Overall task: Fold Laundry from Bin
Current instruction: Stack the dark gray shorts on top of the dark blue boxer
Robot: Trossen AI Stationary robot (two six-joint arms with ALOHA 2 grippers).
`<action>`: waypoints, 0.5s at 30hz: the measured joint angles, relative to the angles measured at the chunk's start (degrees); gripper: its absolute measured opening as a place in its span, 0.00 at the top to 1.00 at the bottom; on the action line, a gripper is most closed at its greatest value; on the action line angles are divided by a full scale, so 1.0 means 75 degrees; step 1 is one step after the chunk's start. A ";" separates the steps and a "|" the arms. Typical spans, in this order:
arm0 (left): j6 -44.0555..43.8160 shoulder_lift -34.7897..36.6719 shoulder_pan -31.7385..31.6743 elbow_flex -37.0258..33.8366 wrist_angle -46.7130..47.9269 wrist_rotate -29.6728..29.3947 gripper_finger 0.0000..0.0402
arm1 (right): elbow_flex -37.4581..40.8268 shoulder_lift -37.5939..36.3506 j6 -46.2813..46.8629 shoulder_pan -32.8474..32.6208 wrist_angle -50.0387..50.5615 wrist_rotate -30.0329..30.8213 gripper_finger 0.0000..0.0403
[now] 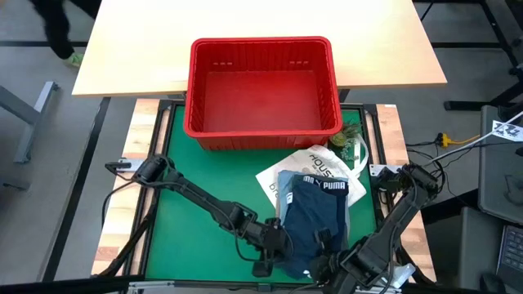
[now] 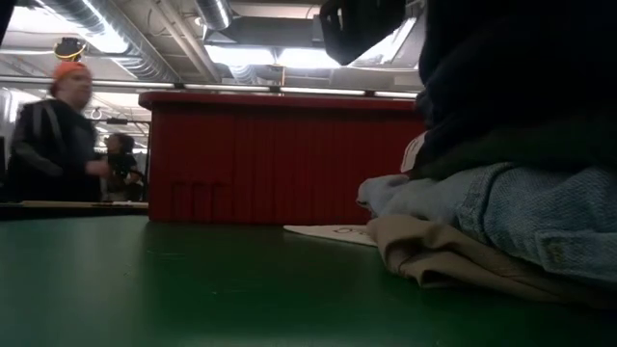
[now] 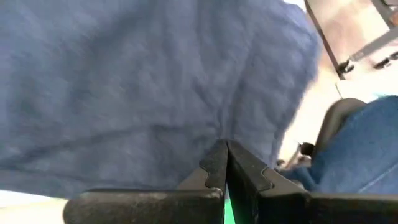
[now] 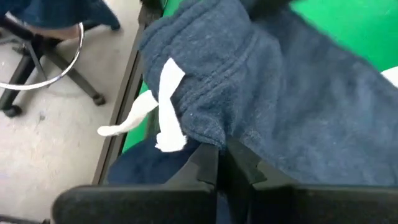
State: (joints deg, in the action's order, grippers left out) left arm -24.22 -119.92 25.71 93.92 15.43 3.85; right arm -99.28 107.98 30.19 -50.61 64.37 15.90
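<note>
Your left gripper (image 1: pixel 263 268) has its jaws pressed together on the near edge of the navy shorts (image 1: pixel 315 220); your right gripper (image 1: pixel 323 268), just beside it, pinches the same hem, a white tag hanging beside its jaws. The red bin (image 1: pixel 196 90) beyond both looks emptied, so sorting seems done; the shorts, soft and rumpled atop the pile, need their final fold

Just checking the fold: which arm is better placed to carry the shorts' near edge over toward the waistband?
Probably neither alone. The left gripper and right gripper are both shut on the near edge of the shorts, side by side. Moving together looks best; if only one, the right, nearer the middle.
</note>
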 joint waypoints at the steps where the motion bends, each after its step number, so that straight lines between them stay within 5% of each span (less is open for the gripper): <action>1: -0.0071 -0.0046 0.0058 0.0001 0.0001 0.0019 0.99 | 0.0047 0.0002 0.0001 0.0000 0.0007 -0.0082 0.97; 8: -0.0102 -0.0198 0.0195 0.0000 -0.0203 0.0020 0.99 | 0.0270 0.0006 0.0325 0.0063 0.0034 -0.0586 0.95; 15: -0.0097 -0.0198 0.0194 -0.0002 -0.0180 -0.0025 0.99 | 0.0288 0.0006 0.0945 0.0217 0.0041 -0.0871 0.73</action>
State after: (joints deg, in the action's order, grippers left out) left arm -24.95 -121.40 27.17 93.91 14.08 3.66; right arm -97.12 108.03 37.28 -48.99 64.68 9.37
